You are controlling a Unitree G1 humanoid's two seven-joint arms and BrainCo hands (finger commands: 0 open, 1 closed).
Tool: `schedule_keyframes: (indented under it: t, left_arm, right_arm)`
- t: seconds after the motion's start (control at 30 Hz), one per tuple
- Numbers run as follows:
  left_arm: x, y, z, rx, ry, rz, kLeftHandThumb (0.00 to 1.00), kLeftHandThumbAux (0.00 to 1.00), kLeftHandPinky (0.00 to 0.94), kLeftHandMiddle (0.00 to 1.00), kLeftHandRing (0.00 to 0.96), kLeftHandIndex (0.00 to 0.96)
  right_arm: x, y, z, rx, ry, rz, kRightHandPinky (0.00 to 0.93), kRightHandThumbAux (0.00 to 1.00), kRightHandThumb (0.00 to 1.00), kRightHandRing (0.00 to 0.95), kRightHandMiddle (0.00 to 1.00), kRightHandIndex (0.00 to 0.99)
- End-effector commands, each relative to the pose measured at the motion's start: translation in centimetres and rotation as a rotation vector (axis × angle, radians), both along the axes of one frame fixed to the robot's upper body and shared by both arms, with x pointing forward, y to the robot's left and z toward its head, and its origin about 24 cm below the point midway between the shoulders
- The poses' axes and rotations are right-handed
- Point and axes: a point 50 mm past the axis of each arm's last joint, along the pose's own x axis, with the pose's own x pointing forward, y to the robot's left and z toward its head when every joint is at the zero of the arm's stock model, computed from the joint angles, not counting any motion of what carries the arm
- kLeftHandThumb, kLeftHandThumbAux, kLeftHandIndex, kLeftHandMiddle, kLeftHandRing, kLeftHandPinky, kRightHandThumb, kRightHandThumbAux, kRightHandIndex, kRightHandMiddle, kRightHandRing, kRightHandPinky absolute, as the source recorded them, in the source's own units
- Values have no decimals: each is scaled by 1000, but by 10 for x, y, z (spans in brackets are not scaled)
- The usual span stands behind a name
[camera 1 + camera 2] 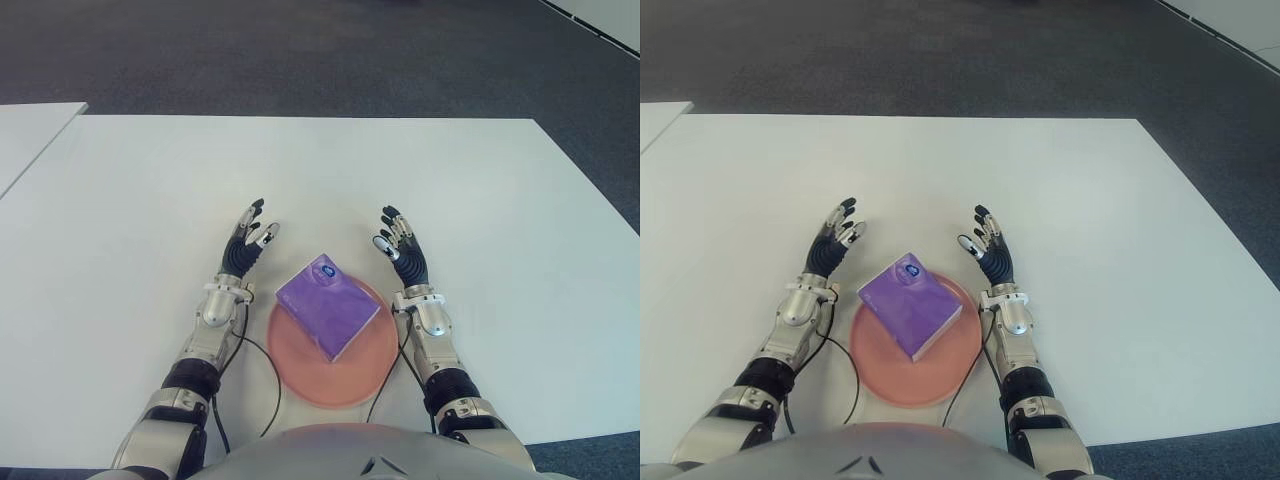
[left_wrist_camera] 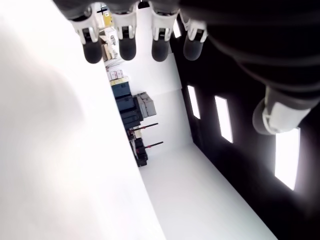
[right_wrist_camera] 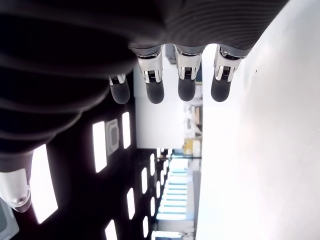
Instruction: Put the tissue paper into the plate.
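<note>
Both robot hands flank the plate, the left robot hand and right robot hand with fingers spread and holding nothing. Between them the purple tissue paper already lies on the plate, one corner overhanging its far rim. Judging by this, only withdrawing cleanly across the white bench remains.

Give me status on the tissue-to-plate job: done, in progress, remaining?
Done: the purple tissue pack lies on the pink plate, one corner overhanging the far rim. In hand: nothing; the left hand and right hand flank the plate with fingers spread, holding nothing. Left: nothing visible, apart perhaps from centring the pack.
</note>
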Motion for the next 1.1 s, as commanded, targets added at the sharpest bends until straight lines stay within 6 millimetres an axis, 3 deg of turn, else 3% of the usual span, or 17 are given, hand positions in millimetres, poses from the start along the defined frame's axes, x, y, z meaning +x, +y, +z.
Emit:
schedule_keyframes:
  t: [0.03,0.4,1.1]
  left_arm:
    - [-10,-2,-13,-2,32,31,0,432,0,0,0,0]
    - [-18,-3,-24,-40,65,98,0,414,0,0,0,0]
    - [-23,-5,-26,-78,45,156,0,390,0,0,0,0]
  right_arm:
    - [-25,-10,-33,-10,169,-27,0,502,0,0,0,0]
    - [-25,-11,-33,-14,166,-19,0,494,0,0,0,0]
    - [-24,-12,-32,-29,159,-21,0,484,0,0,0,0]
